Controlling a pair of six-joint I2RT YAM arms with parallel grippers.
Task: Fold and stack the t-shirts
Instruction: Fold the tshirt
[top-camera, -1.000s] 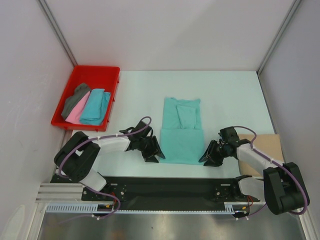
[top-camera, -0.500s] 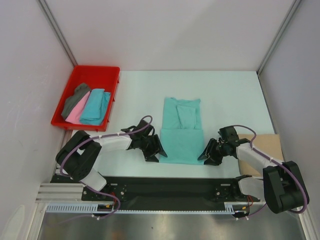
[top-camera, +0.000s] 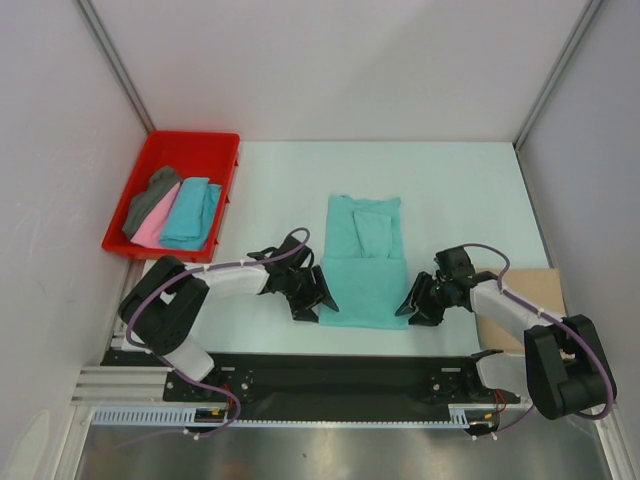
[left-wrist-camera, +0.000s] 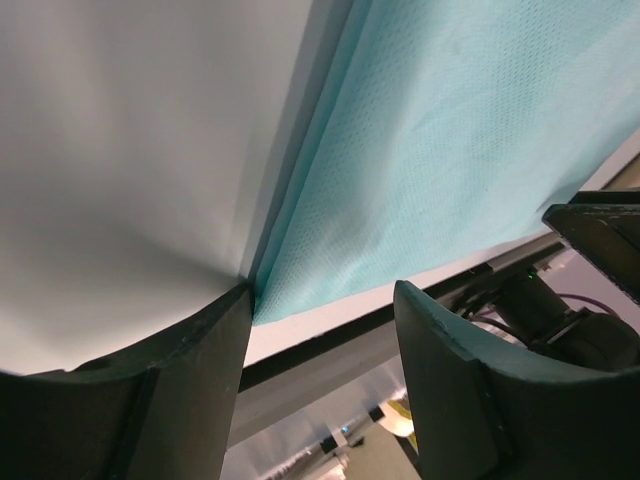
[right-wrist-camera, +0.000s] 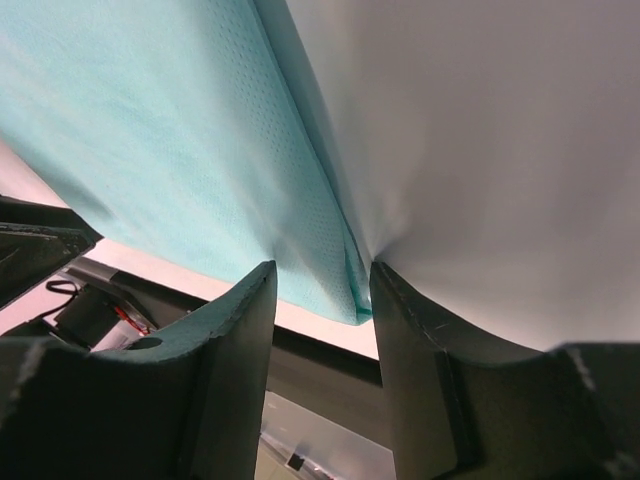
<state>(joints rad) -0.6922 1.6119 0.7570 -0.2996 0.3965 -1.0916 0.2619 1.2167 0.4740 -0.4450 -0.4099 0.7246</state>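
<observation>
Item one, mint green t-shirt (top-camera: 362, 268): soft cloth, which our wrist views show as a fine dotted knit; it lies flat at the middle of the desk (top-camera: 470, 190) as a long rectangle with the sides folded in and a smaller flap on its far half; its near hem runs close along the desk's near edge.

Item two, left hand (top-camera: 320, 300): hard black fingers (left-wrist-camera: 150, 400) standing well apart; the shirt's near left corner lies in the gap just beside one of them, unpinched; we record nothing held.

Item three, right hand (top-camera: 414, 306): the same black fingers (right-wrist-camera: 430, 380), about half apart; the shirt's near right corner lies between them, against one inner face; the gap is wider than the cloth, so nothing is gripped.

Item four, red tray (top-camera: 195, 155): rigid plastic, rectangular with a ribbed rim, at the desk's far left corner by the left wall; it holds the dark grey t-shirt (top-camera: 150, 198), the pink t-shirt (top-camera: 150, 230) and the turquoise t-shirt (top-camera: 190, 212), folded, side by side and overlapping.

Item five, tan board (top-camera: 528, 285): a flat square at the desk's right edge, partly under the right arm.

Room: smooth pale desk surface shows on both sides of the mint shirt and beyond its far end; plain walls close off three sides; a black rail (top-camera: 340, 375) runs below the near edge.
</observation>
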